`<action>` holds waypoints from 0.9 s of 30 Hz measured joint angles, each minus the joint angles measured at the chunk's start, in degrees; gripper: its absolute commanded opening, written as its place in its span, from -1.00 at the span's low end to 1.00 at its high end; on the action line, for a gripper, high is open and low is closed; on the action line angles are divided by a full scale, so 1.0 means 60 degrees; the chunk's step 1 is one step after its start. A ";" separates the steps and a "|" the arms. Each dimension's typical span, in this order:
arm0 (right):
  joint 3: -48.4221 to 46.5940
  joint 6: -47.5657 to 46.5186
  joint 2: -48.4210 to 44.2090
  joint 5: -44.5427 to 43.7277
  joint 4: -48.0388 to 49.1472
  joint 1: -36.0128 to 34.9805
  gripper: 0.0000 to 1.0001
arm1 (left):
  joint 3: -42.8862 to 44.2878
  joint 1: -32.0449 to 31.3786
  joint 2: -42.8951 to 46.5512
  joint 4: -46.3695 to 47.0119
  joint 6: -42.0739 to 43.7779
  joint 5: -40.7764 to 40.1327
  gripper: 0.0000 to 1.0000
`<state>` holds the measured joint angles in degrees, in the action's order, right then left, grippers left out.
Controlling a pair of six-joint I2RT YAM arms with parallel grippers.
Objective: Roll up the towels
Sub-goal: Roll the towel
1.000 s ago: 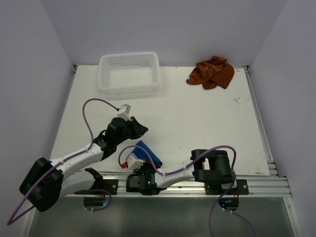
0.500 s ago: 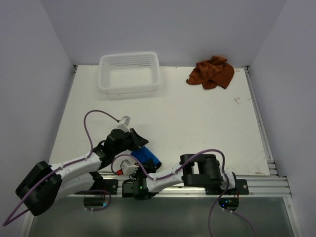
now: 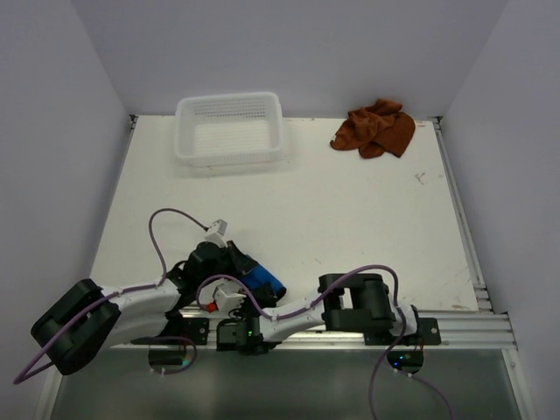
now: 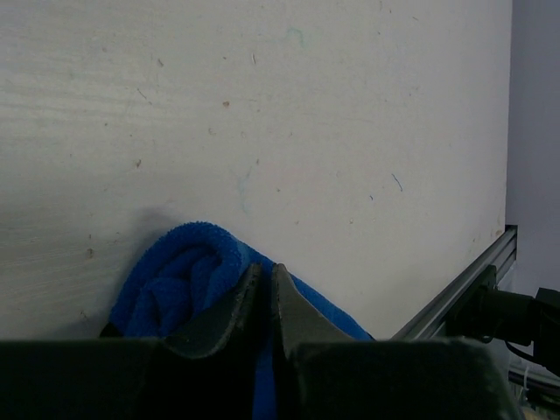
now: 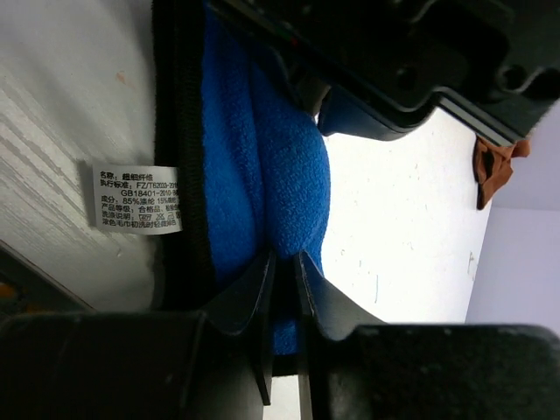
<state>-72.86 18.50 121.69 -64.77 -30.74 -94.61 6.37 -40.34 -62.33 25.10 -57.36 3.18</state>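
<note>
The bright blue towel point(image 3: 264, 280) lies bunched in a loose roll near the table's front edge, between both arms. In the left wrist view its rolled end point(image 4: 171, 280) sits just left of my left gripper point(image 4: 265, 271), whose jaws are almost together with a strip of blue cloth between them. My right gripper point(image 5: 282, 260) points into the same towel point(image 5: 262, 149). Its jaws stand a narrow gap apart with blue cloth in that gap. The towel's white care label point(image 5: 137, 199) hangs beside it. The rust-brown towel point(image 3: 376, 129) lies crumpled at the far right.
A white mesh basket point(image 3: 229, 129) stands at the far left of the table. The aluminium rail point(image 3: 455, 319) runs along the near edge, close in front of the blue towel. Purple cables loop over both arms.
My left gripper has come down and toward the near edge onto the blue towel. The right gripper has stayed almost in place, and the towel has shifted slightly and bunched up tighter.
</note>
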 measured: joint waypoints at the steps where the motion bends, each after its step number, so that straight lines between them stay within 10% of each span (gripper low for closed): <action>1: 0.0044 0.0004 -0.0044 0.0036 0.0058 0.0000 -0.65 | -0.0120 -0.0015 0.0026 0.0149 -0.0055 -0.0029 -0.73; 27: 0.1923 0.0754 -0.3326 0.2164 0.1373 0.0073 -0.08 | -0.0386 -0.0055 -0.0291 0.0896 -0.0346 -0.0117 -0.74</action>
<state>-61.32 23.03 101.73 -51.79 -22.50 -94.17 4.05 -40.66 -64.07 30.48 -59.44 2.48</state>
